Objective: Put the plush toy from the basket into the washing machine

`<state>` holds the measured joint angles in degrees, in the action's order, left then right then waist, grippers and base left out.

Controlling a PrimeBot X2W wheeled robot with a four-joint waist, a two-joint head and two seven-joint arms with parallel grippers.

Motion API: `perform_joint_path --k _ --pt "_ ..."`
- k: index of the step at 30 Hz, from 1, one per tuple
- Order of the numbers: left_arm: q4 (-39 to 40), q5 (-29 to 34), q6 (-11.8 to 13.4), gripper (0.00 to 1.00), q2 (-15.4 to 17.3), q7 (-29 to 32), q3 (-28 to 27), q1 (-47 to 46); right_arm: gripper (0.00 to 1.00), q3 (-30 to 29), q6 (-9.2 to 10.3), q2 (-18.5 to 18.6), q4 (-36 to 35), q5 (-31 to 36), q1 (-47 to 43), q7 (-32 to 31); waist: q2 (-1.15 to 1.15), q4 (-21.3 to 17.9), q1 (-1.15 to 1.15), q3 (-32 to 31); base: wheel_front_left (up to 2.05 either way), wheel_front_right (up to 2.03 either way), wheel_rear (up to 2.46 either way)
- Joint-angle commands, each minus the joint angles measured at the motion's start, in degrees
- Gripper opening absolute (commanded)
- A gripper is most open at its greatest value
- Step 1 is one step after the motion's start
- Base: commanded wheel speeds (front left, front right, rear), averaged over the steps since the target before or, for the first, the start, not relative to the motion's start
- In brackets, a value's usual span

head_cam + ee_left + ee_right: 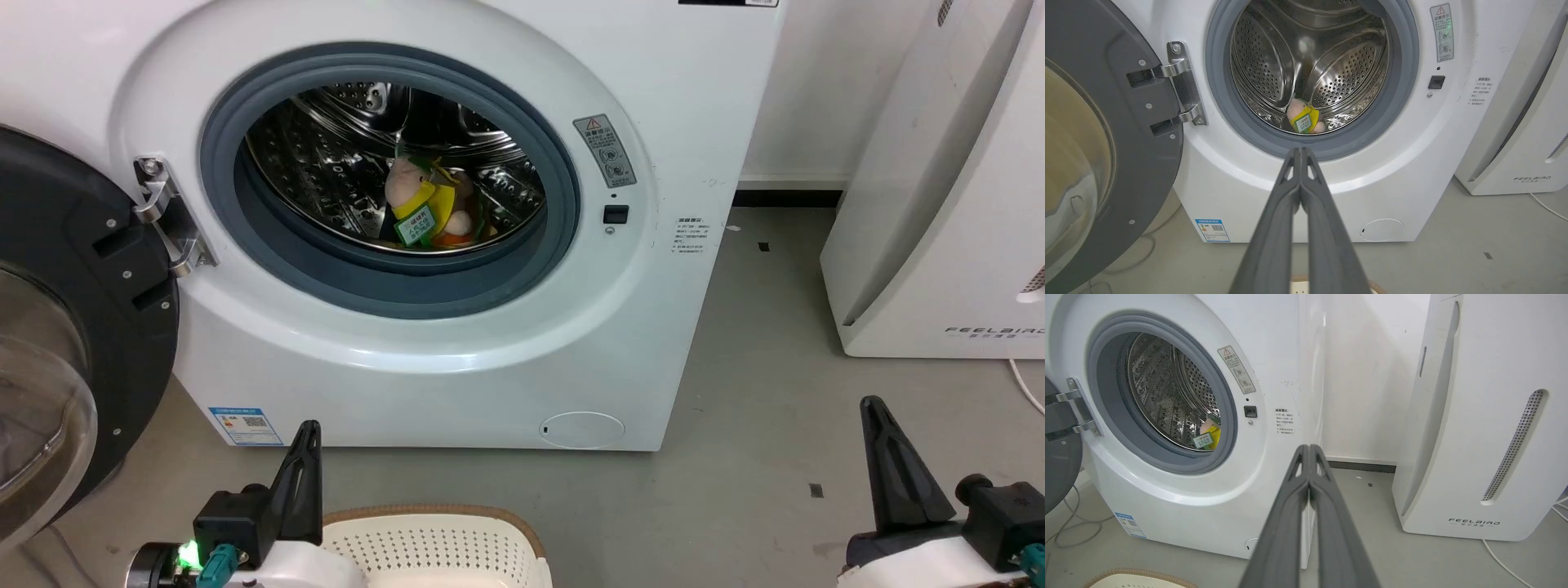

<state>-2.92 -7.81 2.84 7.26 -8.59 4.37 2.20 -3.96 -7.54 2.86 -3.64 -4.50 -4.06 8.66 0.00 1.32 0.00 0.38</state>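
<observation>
Since the plush toy [429,208] lies inside the steel drum [326,163] of the washing machine [424,367], low and near the front, just behind the grey gasket [392,290], the placing is judged done. The door [82,269] is swung wide open on the left. The basket [490,516] is seen at the bottom edge of the head view, on the floor [775,367] before the machine and between the two arms. No toy is seen in the part of it that shows.

The left gripper [1300,150] is pressed together with nothing held. It is pointed at the lower rim of the porthole, well apart from the toy. The right gripper [1309,447] is likewise pressed together with nothing held, and it is aimed past the machine's side, toward the white appliance [1474,416].

The toy is judged light, soft and squashy, with no breakage risk. Its fabric is not thought slippery, but it gives under a pinch, so a firm closing would be needed. A hold is best taken on the bulky yellow middle or the pale pink head. The green-white tag [414,227] hangs at the front and is easily reached, but it is thin, and the toy would be left to swing from it. Any reach would have to be made straight through the porthole, clear of the gasket lip.
</observation>
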Motion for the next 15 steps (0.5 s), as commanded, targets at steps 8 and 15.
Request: perform_joint_path --k 8,15 --pt "0.6 1.2 -0.4 0.00 -0.7 1.0 -0.7 -0.9 0.00 0.6 0.03 0.0 0.6 0.8 1.4 -1.1 0.00 -0.1 0.00 0.0 0.00 0.00 0.00" --pt "0.9 1.9 -0.7 0.00 -1.1 1.8 -1.1 -1.1 0.00 0.9 0.03 0.0 1.0 1.2 1.7 -1.9 0.00 -0.3 0.00 -0.1 0.00 0.00 0.00"
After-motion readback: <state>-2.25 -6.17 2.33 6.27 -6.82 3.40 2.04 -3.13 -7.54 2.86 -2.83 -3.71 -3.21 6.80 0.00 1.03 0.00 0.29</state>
